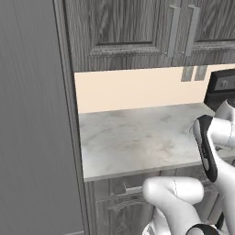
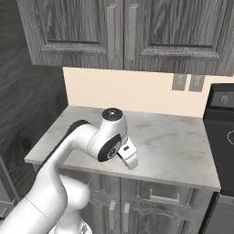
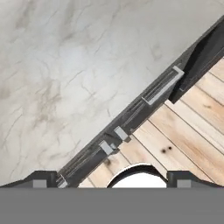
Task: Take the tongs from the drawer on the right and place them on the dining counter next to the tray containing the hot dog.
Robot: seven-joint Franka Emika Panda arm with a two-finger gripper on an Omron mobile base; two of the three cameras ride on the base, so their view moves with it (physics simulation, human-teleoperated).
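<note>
Looking down past the wide-spread gripper (image 3: 112, 177), the shut drawer (image 3: 159, 87) is seen ahead of its fingertips. Nothing is held. Tongs are likely hidden inside: light, stiff, slippery, best pinched mid-arm.

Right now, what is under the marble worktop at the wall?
Under the marble worktop stand dark grey wood-grain fronts: closed drawers with silvery bar handles, cabinet doors below. Their contents are hidden, so no tongs can be seen.
</note>
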